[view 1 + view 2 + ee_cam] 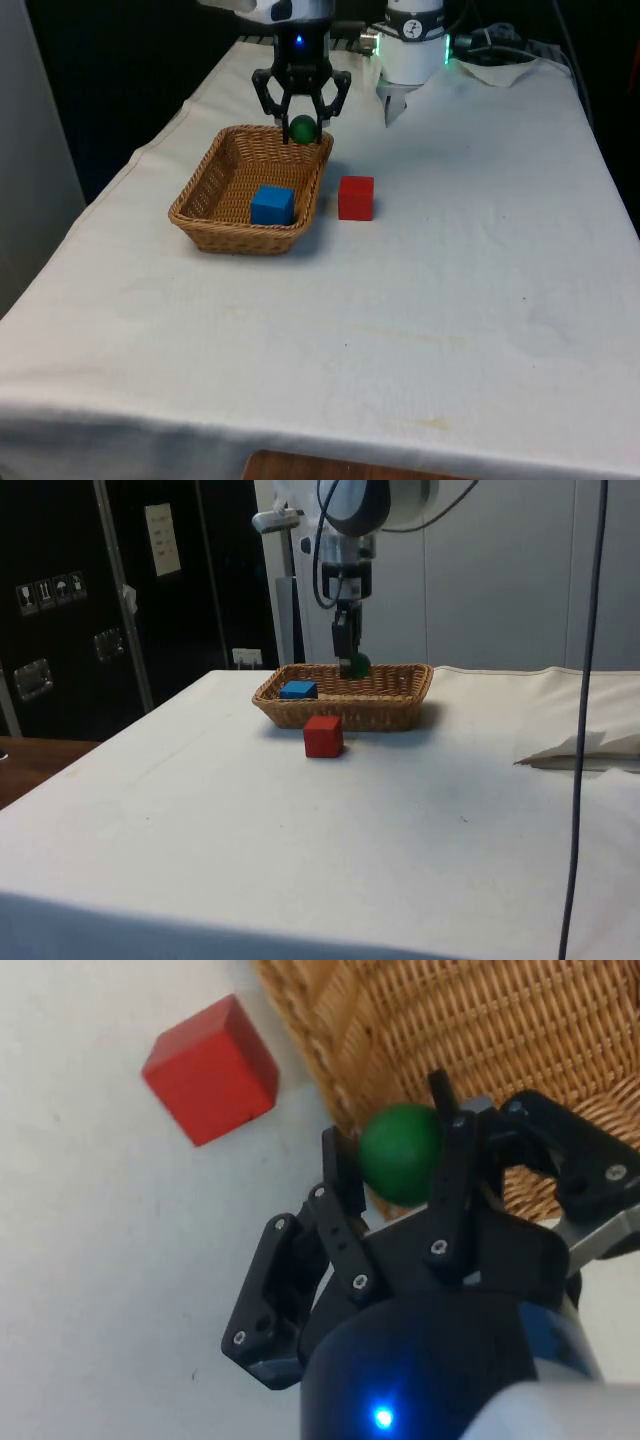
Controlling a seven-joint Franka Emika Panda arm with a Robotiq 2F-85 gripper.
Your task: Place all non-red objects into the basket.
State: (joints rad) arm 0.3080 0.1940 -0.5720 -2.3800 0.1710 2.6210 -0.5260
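My tool points straight down from the wrist, its black fingers closed on a green ball, one finger on each side of it. In the side view I see the tool hanging vertically under the white arm's last joint, the ball at its tip. In the front view the linkages splay outward above the fingertips, and the wrist sits directly over them, with no tilt I can make out.

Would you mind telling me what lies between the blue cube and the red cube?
The wicker basket's side wall stands between the blue cube inside it and the red cube on the white cloth; the front view shows this.
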